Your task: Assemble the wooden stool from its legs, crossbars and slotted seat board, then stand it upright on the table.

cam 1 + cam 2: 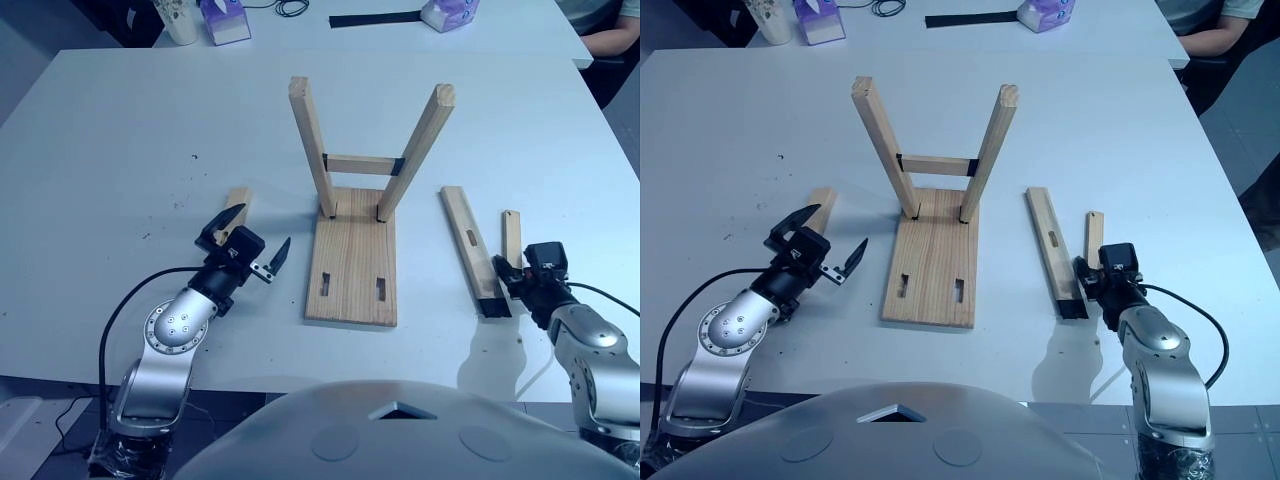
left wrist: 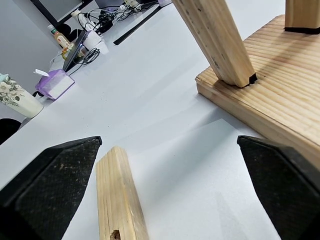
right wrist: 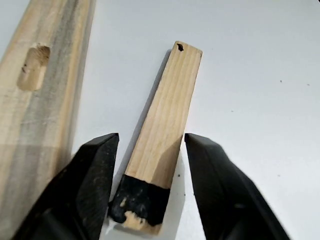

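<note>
My left claw (image 1: pixel 264 226) is spread wide, nothing in it, hanging above the far half of a loose leg (image 1: pixel 238 204) that lies flat left of the seat board (image 1: pixel 352 262). In the left wrist view that leg sits between the two pads (image 2: pixel 55 180), with bare worktop (image 1: pixel 120 130) on either side.

My right claw (image 3: pixel 150 139) is partly open, closing on the black-taped near end of the short crossbar (image 3: pixel 165 125).

For room, I have a broad bare stretch of worktop on the far left and another on the far right. The near edge runs close under both arms. The right edge slants in close beside the right arm.

The seat board lies flat in the middle, long way near-to-far. Two upright legs (image 1: pixel 313 140) stand in its far slots, splayed apart and joined by a fitted crossbar (image 1: pixel 360 165). Its two near slots (image 1: pixel 325 283) are open. A second loose leg (image 1: pixel 468 243) lies between the board and the short crossbar, just beside the right claw, so it crowds that side.

Past the far edge sit a cup (image 1: pixel 180 20), a tissue box (image 1: pixel 225 20) and a black strip (image 1: pixel 375 18), well apart from the stool parts.

The left arm rises from the near left, claw aimed far and right. The right arm comes from the near right corner, claw low and aimed far.
</note>
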### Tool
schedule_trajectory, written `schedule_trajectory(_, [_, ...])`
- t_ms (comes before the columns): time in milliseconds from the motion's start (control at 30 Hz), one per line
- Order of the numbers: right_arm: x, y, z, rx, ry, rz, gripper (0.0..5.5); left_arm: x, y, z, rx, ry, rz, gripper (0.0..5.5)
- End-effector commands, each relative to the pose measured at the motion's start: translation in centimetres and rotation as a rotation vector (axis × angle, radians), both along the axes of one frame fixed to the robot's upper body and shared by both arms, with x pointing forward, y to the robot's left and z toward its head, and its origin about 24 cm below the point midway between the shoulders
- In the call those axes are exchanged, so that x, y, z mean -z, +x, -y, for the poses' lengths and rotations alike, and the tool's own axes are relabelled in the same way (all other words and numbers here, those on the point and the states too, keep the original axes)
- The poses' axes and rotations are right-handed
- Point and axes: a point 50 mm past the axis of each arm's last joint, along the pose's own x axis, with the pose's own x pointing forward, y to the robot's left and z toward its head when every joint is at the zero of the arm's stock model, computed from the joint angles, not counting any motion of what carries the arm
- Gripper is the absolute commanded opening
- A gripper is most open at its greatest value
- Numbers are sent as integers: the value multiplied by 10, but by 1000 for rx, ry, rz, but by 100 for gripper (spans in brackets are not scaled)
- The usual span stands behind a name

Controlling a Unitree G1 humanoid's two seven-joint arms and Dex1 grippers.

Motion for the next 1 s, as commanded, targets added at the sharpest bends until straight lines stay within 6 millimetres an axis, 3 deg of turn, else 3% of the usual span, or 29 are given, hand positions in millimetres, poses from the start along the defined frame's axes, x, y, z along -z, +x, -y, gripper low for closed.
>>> schedule_trajectory(33, [11,-8,1,28,33,-73,165,-2,3,0,2,4,2,502])
schedule_trajectory(100, [11,-7,2,37,36,-69,133,-3,4,0,2,2,4,502])
schedule_trajectory(267, [10,-1,4,57,34,-47,130,-4,5,-1,-5,-4,10,502])
schedule_trajectory(433, [-8,21,10,22,13,76,130,-13,11,-10,-29,-14,40,502])
schedule_trajectory(533, [-40,48,11,-41,88,284,130,-30,18,-25,-40,-71,61,502])
schedule_trajectory(600, [-73,65,13,-110,164,455,130,-55,25,-33,-15,-217,91,502])
schedule_trajectory(700, [-122,81,5,-249,298,655,130,-99,34,-28,93,-436,168,484])
schedule_trajectory(867, [-174,79,-34,-644,615,733,130,-133,32,-2,346,-627,113,422])
schedule_trajectory(1000, [-188,66,-53,-955,781,610,130,-145,20,17,601,-726,-30,420])
